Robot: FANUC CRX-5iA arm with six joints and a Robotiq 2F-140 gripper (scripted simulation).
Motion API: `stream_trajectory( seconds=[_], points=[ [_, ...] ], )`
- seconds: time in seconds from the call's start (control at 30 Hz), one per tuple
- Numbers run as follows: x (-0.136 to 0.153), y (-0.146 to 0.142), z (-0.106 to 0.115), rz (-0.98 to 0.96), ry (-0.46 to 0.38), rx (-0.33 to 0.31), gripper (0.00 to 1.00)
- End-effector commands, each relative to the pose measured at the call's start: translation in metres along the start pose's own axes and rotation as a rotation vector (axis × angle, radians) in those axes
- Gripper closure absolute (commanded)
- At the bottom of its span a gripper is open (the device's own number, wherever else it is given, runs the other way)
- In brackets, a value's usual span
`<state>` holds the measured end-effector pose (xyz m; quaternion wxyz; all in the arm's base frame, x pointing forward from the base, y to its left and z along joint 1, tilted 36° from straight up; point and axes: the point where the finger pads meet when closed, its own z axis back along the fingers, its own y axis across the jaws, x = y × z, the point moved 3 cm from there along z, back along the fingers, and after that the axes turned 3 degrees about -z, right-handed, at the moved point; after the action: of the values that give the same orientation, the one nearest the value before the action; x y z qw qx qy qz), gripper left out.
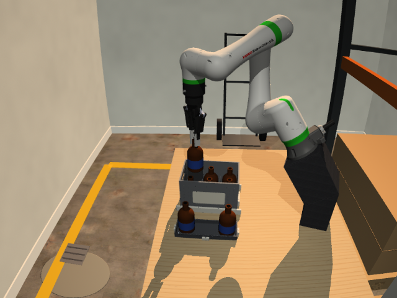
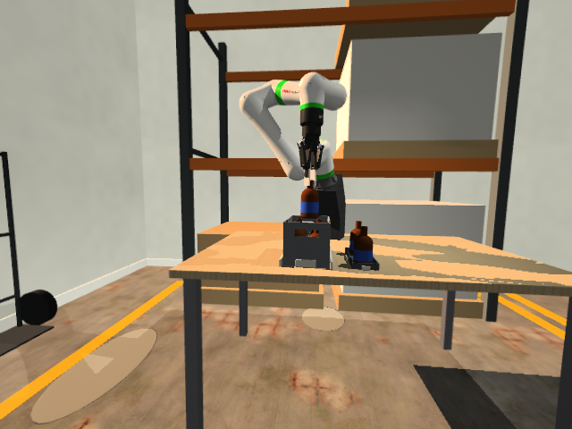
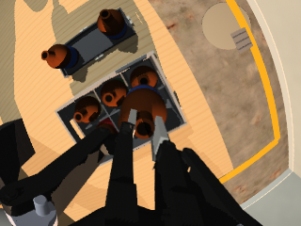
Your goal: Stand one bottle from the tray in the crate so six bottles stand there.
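While the pincer [image 1: 195, 141] [image 2: 309, 177] [image 3: 143, 122]'s clamped on a bottle [image 1: 195, 158] [image 2: 309, 203] [image 3: 143, 105] neck, that bottle's hanging above the crate [image 1: 209, 195] [image 2: 306, 249] [image 3: 66, 123]. Two others stand on the tray [image 1: 205, 236] [image 2: 374, 266] [image 3: 91, 43], left and right.

I'm looking at pale, plain walls [image 1: 154, 80] [image 2: 69, 138] around a stained brown floor [image 1: 128, 205] [image 2: 258, 388] [image 3: 207, 94], yellow tape [image 1: 86, 202] [image 2: 115, 325] [image 3: 270, 94] running across it. My wooden table [image 1: 262, 205] [image 2: 416, 277] [image 3: 33, 85] catches warm light and hard shadows; a rack with orange beams [image 2: 258, 164] stands behind, and over here, a black hand truck [image 1: 224, 99] [image 2: 10, 258] by the wall.
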<state>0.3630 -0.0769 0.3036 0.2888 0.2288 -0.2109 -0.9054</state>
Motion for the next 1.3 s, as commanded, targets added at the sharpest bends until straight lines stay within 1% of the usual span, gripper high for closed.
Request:
stream_trajectory(
  seconds=[0.0, 0.6, 1.27],
  points=[
    [0.003, 0.007, 0.0, 0.001, 0.0, -0.001, 1.0],
    [0.011, 0.026, 0.0, 0.001, 0.0, -0.001, 1.0],
    [0.017, 0.039, 0.0, 0.001, 0.0, -0.001, 1.0]
  ],
)
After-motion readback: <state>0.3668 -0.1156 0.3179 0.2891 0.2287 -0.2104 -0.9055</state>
